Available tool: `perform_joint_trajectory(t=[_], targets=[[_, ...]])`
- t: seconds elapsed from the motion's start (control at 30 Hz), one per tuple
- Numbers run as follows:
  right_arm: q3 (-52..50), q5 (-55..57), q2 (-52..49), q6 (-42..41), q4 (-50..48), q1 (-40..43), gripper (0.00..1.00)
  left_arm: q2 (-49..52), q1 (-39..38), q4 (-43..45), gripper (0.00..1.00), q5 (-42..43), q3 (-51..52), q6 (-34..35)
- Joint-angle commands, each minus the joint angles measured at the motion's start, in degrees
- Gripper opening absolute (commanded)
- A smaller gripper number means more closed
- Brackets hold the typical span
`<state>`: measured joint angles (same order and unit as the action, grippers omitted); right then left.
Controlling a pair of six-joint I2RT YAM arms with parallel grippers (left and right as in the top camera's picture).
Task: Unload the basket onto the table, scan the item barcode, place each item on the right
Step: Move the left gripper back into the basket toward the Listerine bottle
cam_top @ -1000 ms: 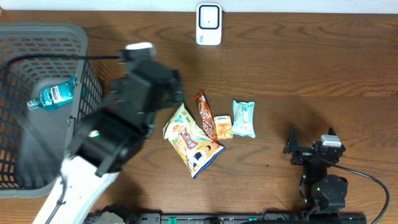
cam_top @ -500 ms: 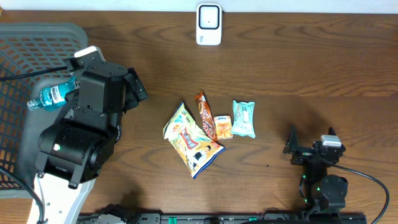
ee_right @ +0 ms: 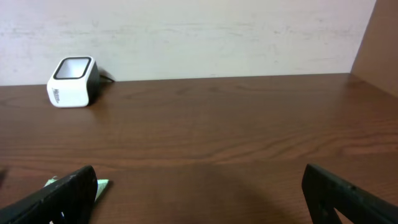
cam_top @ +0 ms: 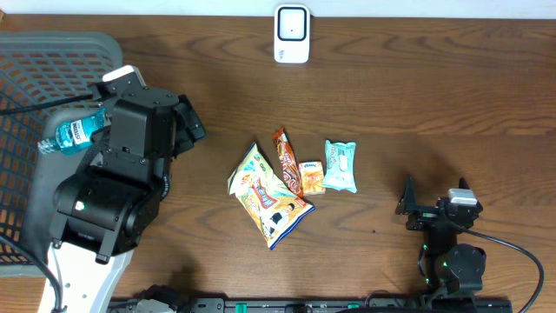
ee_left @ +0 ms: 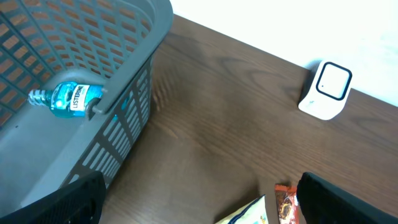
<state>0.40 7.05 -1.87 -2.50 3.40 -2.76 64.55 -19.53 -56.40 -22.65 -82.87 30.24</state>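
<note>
Nearest the robot's edge, the right gripper [ee_right: 199, 180] hangs low over bare wood with its fingers spread wide and nothing between them. The left gripper [ee_left: 199, 190] sits farther in, just beside the wall of the grey basket [cam_top: 52, 52]. It too is fully parted and empty.

Between the two arms, at mid-table, lie four snack packs in a loose cluster:
- a yellow chip bag [cam_top: 268, 196]
- a slim orange wrapper [cam_top: 287, 161]
- a small orange pack [cam_top: 311, 176]
- a mint-green pack [cam_top: 340, 165]

The item to be scanned is judged to be one of these. A blue mouthwash bottle [cam_top: 80, 132] rests inside the basket.

The cluster lies to the right of the left gripper and slightly nearer the robot. It lies to the left of the right gripper and slightly farther away.
- **Chip bag:** its long axis runs diagonally from far-left to near-right, and its far corner is closest to the left gripper.
- **Mint-green pack:** its long axis runs near to far, and it is the pack closest to the right gripper.

No barcode can be made out on any pack from these views.

At the far edge stands the white scanner [cam_top: 292, 35], well beyond the cluster and roughly in line with it.
</note>
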Motion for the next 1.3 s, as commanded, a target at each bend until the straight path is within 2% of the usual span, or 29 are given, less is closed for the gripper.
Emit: perform_joint_trajectory(t=[0.0,0.3,0.73,1.0,1.27], targets=[[-0.09,-0.11,0.02,0.46,0.24,-0.22,0.99,-0.46,1.51,0.31,0.98,-1.70,-0.79,0.92],[-0.09,-0.11,0.02,0.46,0.24,-0.22,0.99,-0.22,13.35,1.14,0.98,-1.62,-0.79,2.05],[-0.09,-0.11,0.02,0.46,0.24,-0.22,0.99,1.01,30.80,-0.22,0.98,0.35,-0.79,11.23],[-0.09,-0.11,0.02,0.46,0.24,-0.22,0.99,7.78,38.77,-7.67,0.98,2.40,-0.72,24.04],[-0.09,-0.11,0.02,0.46,0.24,-0.22,0.99,14.62,42.71,-9.49,0.98,8.02,-0.57,24.76]])
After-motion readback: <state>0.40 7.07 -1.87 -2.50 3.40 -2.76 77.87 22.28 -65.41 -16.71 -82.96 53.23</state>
